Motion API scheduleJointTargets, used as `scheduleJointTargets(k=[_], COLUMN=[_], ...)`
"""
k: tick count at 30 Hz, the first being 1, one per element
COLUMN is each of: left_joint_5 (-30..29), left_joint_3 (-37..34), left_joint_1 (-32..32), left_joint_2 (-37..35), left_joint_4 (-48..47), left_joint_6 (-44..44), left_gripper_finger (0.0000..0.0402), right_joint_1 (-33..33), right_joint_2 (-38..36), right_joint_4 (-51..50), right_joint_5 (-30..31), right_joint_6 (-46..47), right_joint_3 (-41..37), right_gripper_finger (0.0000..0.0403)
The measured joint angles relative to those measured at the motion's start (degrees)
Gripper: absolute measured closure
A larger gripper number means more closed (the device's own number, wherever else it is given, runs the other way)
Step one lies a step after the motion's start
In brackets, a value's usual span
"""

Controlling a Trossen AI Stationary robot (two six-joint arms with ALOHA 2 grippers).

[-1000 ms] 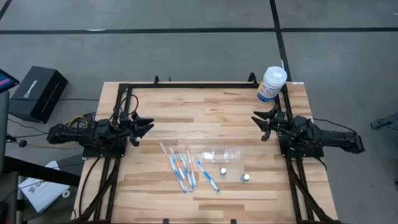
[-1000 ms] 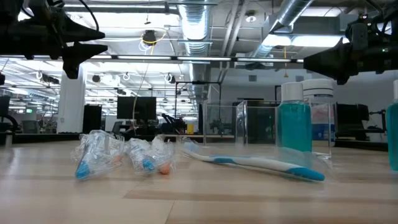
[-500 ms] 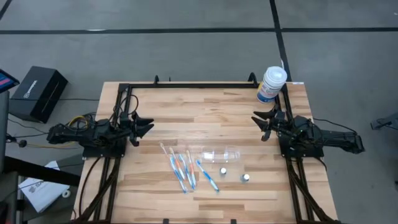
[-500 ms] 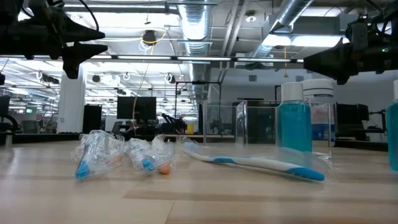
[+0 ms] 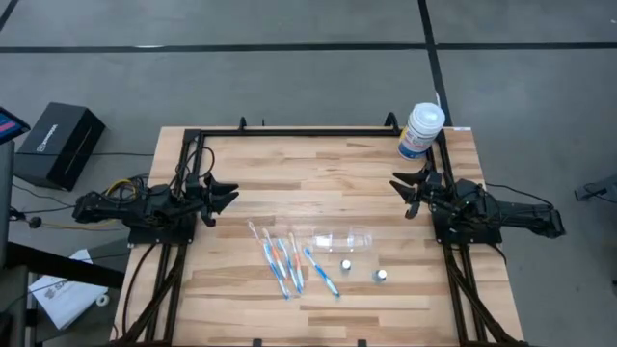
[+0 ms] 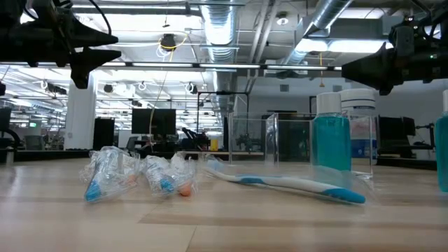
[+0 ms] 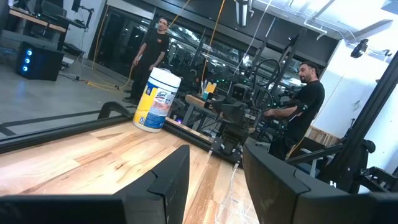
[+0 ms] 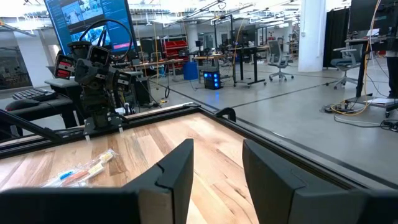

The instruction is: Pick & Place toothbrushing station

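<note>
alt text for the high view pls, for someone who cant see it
Overhead view of a wooden table with two dark robot arms parked at its sides, the left tool and right tool open and empty. Between them lie a clear toothbrushing station, wrapped toothbrushes and two small bottles; a white canister stands at the far right corner.

**Materials / finish**

Table (image 5: pixel 318 164): pale wood planks, smooth satin sheen. Toothbrushing station (image 5: pixel 342 238): clear glossy plastic. Toothbrushes (image 5: pixel 286 260): plastic, some in crinkly clear wrap. Canister (image 5: pixel 420 131): white plastic, glossy label. Left gripper (image 5: pixel 228 196) and right gripper (image 5: pixel 398 185): matt black. Table frame (image 5: pixel 289 133): black metal.
</note>
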Motion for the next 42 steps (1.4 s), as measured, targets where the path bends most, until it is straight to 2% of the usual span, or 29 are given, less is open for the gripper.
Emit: scheduleJointTargets(k=[26, 42], left_joint_5=[-0.09, -2.28], left_joint_3=[0.0, 0.0], left_joint_1=[0.0, 0.0], left_joint_2=[0.03, 6.48], left_joint_4=[1.38, 2.58], left_joint_6=[-1.2, 0.43], left_gripper_finger=[0.0257, 0.0257], right_joint_1=[0.02, -0.16], right_joint_2=[0.0, 0.01], right_joint_4=[0.0, 1.72], right_joint_5=[-0.01, 0.03], right_joint_6=[-0.01, -0.01], right_joint_3=[0.0, 0.01], right_gripper_finger=[0.0274, 0.0274])
